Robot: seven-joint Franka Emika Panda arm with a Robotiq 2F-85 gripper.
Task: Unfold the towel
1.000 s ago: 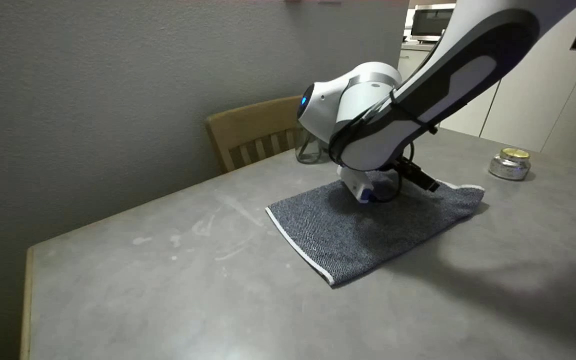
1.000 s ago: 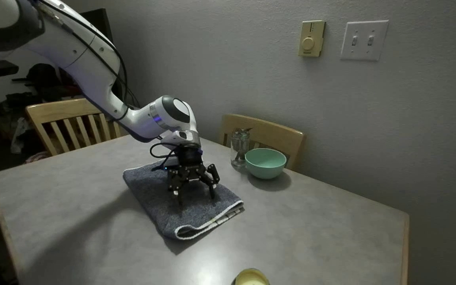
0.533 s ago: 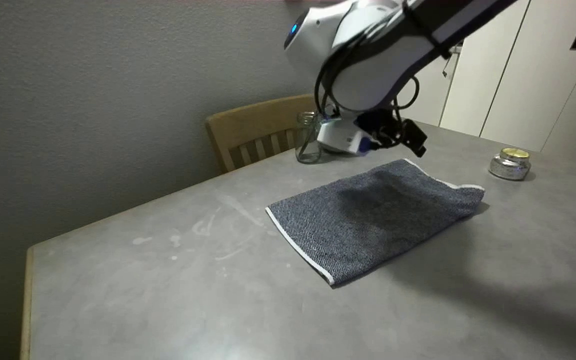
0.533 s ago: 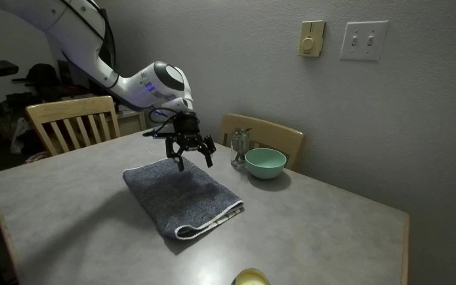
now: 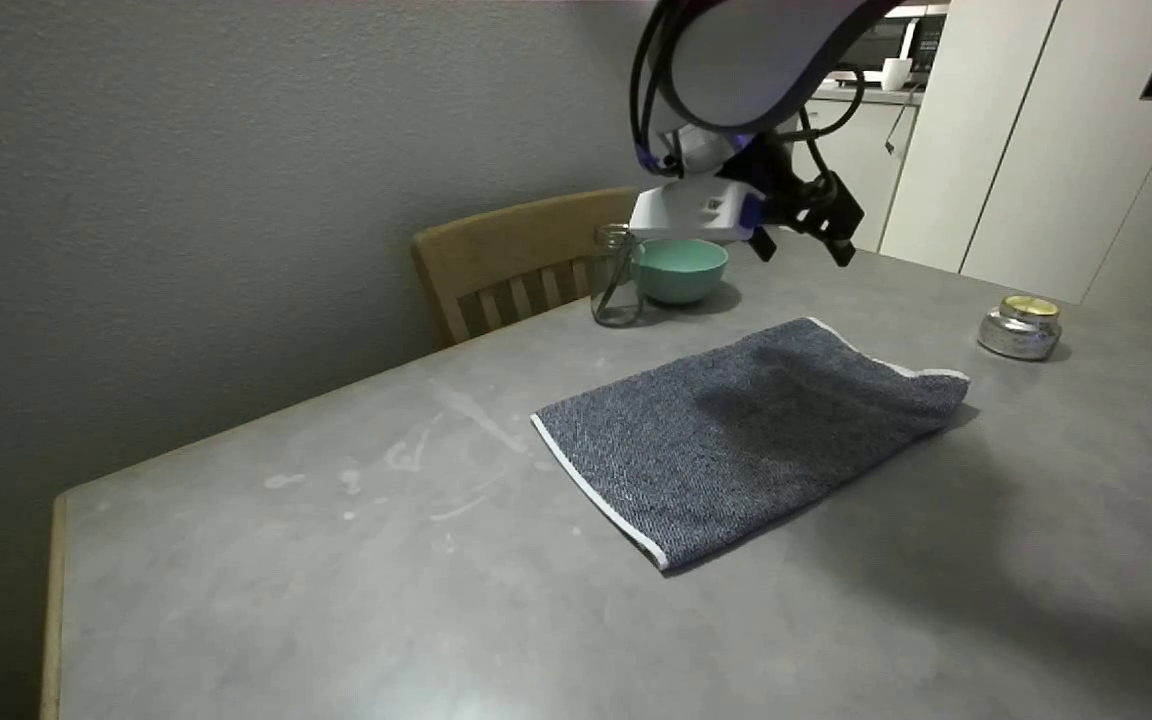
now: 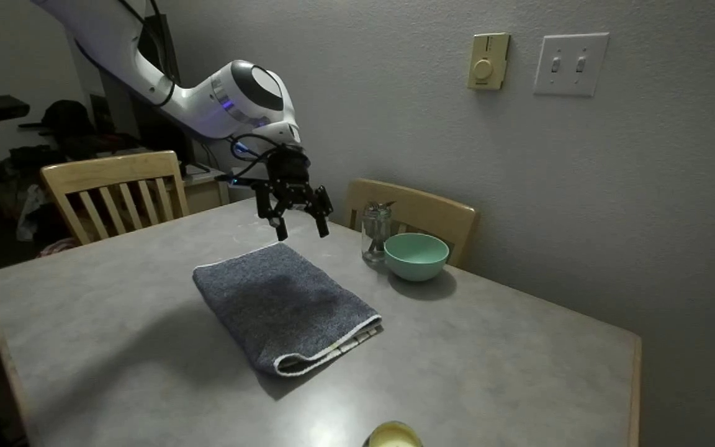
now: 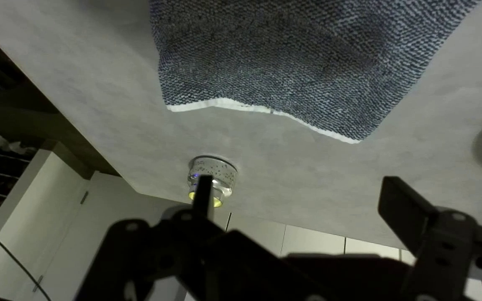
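In an exterior view the towel (image 6: 288, 307) lay folded on the counter (image 6: 494, 366), left of and below the frame's middle, its white-edged layers showing at the lower end, though how many there were was hard to tell. The end effector (image 6: 302, 234) hung above the towel's upper corner in the frame, apart from it, its fingers spread wide and holding nothing. Right of the towel, a green bowl (image 6: 416, 261) stood just beside a glass jar (image 6: 375, 234), with a wooden chair (image 6: 441, 207) behind them.
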